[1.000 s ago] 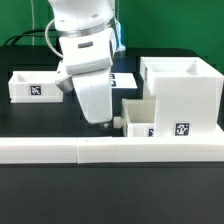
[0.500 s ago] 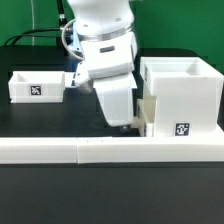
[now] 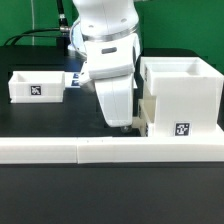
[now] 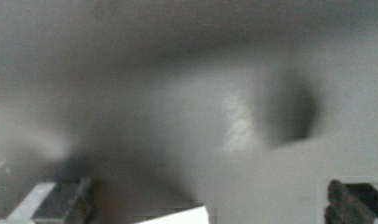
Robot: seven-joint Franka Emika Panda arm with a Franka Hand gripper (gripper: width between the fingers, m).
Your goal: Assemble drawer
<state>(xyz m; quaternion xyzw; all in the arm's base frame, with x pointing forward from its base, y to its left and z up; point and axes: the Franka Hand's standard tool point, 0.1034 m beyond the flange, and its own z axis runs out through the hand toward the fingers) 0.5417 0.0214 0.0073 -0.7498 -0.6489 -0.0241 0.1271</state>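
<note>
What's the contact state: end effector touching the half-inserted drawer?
Cannot tell. In the exterior view the end effector overlaps the drawer edge, hiding any gap; the wrist view is a blur.

The white arm [image 3: 104,40] reached down at the centre of the scene, its wrist tilted so the gripper [image 3: 125,124] pointed downward and slightly toward the exterior view's right. In the wrist view its fingers [image 4: 58,200] sat spread wide apart.
</note>
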